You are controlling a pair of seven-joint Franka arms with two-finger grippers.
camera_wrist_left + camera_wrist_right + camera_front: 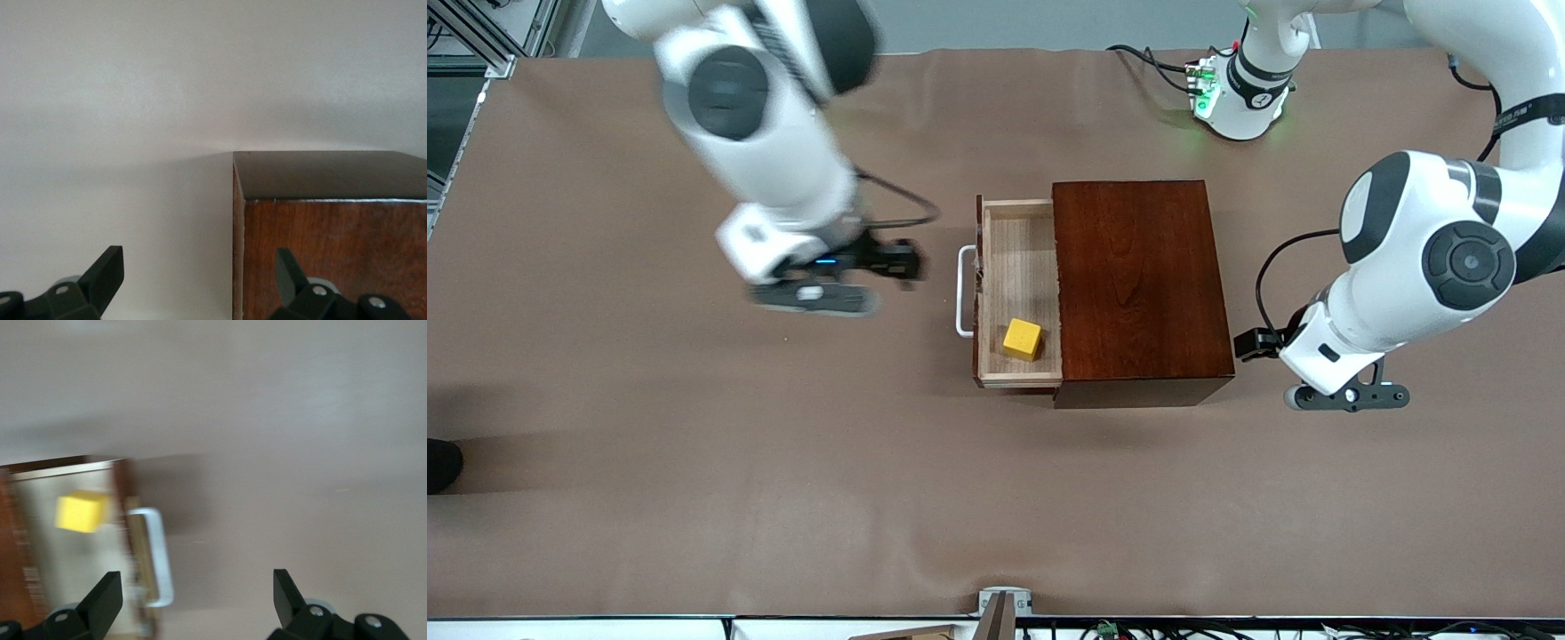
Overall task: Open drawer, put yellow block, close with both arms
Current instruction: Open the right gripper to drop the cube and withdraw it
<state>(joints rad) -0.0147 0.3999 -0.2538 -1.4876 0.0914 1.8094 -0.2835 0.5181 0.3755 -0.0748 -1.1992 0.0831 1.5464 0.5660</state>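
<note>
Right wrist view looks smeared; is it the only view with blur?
No: right wrist view streaks the yellow block and drawer; front view blurs the right arm and its open right claw; left wrist view is sharp on the wooden box.

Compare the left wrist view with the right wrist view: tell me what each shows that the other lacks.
Only the left wrist view: the dark wooden box's corner between the open left gripper fingers. Only the right wrist view: the pulled-out drawer, its white handle, the yellow block inside it, and the open right gripper. Both: bare brown table.
</note>
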